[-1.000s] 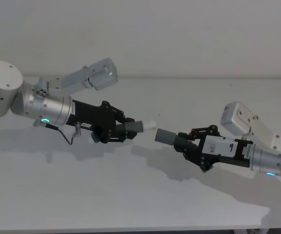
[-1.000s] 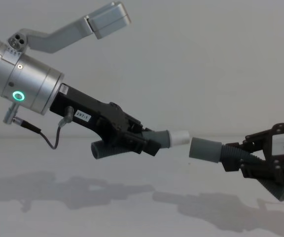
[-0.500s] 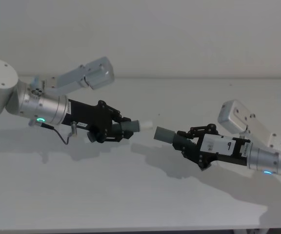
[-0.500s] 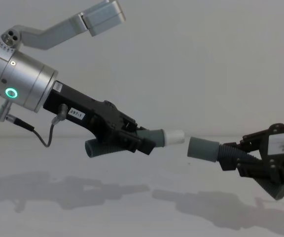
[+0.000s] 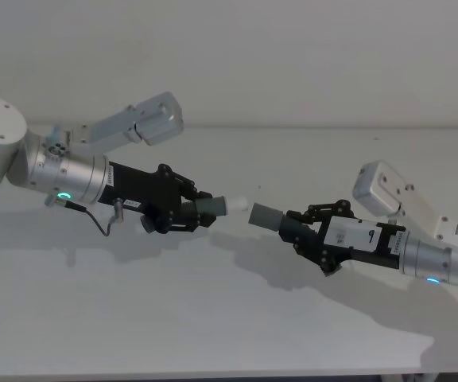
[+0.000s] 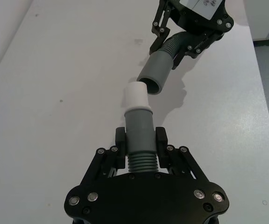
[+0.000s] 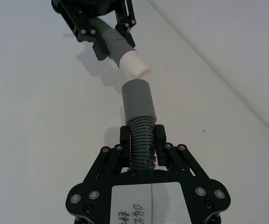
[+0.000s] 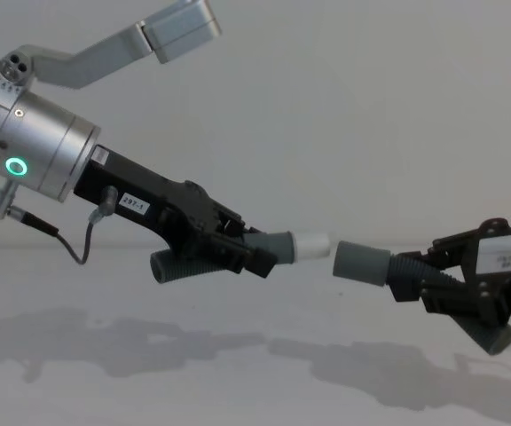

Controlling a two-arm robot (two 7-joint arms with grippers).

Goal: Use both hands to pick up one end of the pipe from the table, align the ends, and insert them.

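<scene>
I am looking across a plain white table (image 5: 213, 326) with both arms raised above it, their shadows lying on the surface beneath.

On the left, the left gripper (image 5: 191, 212) reaches in from its silver wrist, which shows a green glowing ring, and points toward the middle. Its black fingers are clamped on the left pipe piece (image 8: 273, 245), pinching it where the ribbed hose meets the smooth grey cuff. The ribbed tail of this piece bends back and sticks out under the gripper body. The cuff points right and ends in the narrower white tip (image 5: 238, 204).

In the middle, the white tip sits just beside the open mouth of the grey sleeve (image 5: 265, 216). From the chest view a small gap separates them, so they are apart and not inserted. There the tip sits a little higher than the sleeve's mouth. In the left wrist view the two ends are slightly angled to each other rather than in one straight line.

On the right, the wider grey sleeve belongs to the right pipe piece (image 8: 404, 272), which is also held off the table. The right gripper (image 5: 304, 235) comes in low from the right side, its fingers closed on the ribbed hose just behind the sleeve. The rest of that piece bends down and back beneath the gripper.
</scene>
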